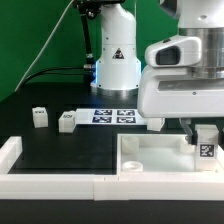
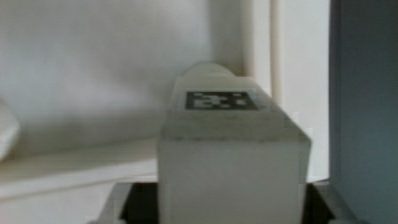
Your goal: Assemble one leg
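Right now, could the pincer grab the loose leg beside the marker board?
Probably not yet: the pincer looks shut on a second leg at the white square part. The loose leg itself stands unobstructed.

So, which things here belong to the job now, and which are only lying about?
In use:
- the leg, held upright in the end effector, also seen in the wrist view
- the large white square part, under it

Lying about:
- three spare legs
- the marker board
- the white border rail
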